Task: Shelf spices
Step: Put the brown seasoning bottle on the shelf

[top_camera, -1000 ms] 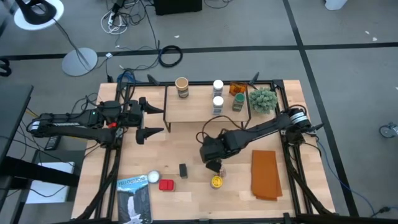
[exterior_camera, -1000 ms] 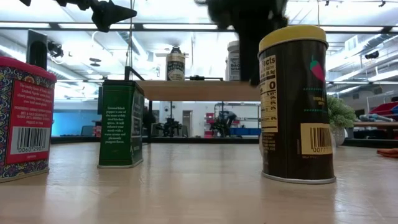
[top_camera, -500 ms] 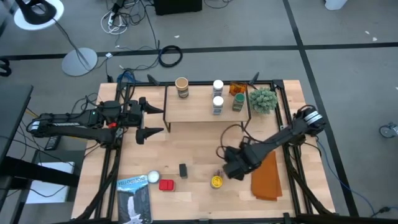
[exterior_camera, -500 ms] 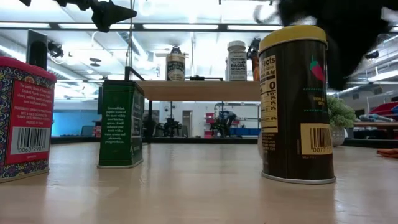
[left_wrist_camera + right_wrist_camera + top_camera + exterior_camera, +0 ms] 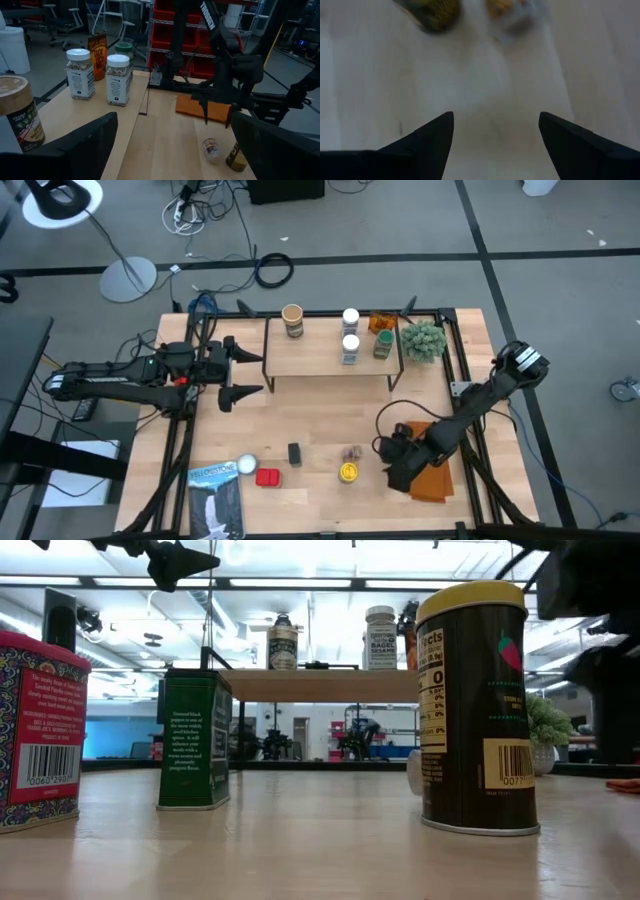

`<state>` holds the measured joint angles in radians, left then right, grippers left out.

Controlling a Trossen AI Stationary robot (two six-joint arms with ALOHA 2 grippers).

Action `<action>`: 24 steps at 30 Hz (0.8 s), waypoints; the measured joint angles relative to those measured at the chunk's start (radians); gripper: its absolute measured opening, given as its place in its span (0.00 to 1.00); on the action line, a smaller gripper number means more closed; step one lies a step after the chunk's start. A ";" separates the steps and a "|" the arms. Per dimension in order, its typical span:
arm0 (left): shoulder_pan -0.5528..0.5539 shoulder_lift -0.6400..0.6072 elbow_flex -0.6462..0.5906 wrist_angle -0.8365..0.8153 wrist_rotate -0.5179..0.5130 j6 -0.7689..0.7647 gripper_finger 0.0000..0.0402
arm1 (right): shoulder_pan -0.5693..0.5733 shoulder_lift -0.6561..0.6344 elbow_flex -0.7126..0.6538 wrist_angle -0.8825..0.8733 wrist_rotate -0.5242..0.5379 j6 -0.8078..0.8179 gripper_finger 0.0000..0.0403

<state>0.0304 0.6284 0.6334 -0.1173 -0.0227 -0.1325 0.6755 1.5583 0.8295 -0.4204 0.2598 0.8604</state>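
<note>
The shelf [image 5: 330, 360] stands at the table's far middle with several jars on it: a tan-lidded one [image 5: 292, 319], two white-lidded ones [image 5: 350, 317], an orange tin [image 5: 382, 322] and a green-lidded jar [image 5: 384, 345]. On the near table stand a yellow-lidded jar [image 5: 348, 472], a dark tin [image 5: 295, 453] and a red tin [image 5: 267, 477], plus a white-lidded jar [image 5: 246, 466]. A small clear jar [image 5: 350, 452] lies on its side. My right gripper [image 5: 392, 463] hangs open to their right, at the orange cloth's left edge. My left gripper [image 5: 243, 372] waits open off the shelf's left end.
An orange folded cloth [image 5: 430, 465] lies at the near right, partly under my right arm. A blue-and-white booklet [image 5: 215, 500] sits at the near left corner. A small green plant [image 5: 423, 340] stands off the shelf's right end. Bare wood lies between shelf and near jars.
My right gripper has drawn back from above the yellow-lidded jar toward the table's right and near edges, ending over the cloth's left edge. The small clear jar, which was under the gripper, now lies in the open beside the yellow-lidded jar.
</note>
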 joint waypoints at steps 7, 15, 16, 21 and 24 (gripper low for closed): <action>0.000 0.000 0.000 0.000 0.000 0.000 0.99 | -0.064 0.043 0.021 0.058 0.105 -0.206 0.73; 0.000 0.000 0.000 0.000 0.000 0.000 0.99 | -0.181 0.043 0.070 0.124 0.071 -0.412 0.73; 0.000 0.000 0.000 0.000 0.000 0.000 0.99 | -0.201 0.043 0.070 0.142 0.046 -0.420 0.73; 0.000 0.000 0.000 0.000 0.000 0.000 0.99 | -0.265 0.043 0.070 0.167 -0.040 -0.452 0.73; 0.000 0.000 0.000 0.000 0.000 0.000 0.99 | -0.278 0.043 0.070 0.211 -0.078 -0.497 0.73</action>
<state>0.0305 0.6282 0.6334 -0.1173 -0.0227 -0.1324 0.3975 1.6012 0.8997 -0.2093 0.1814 0.3637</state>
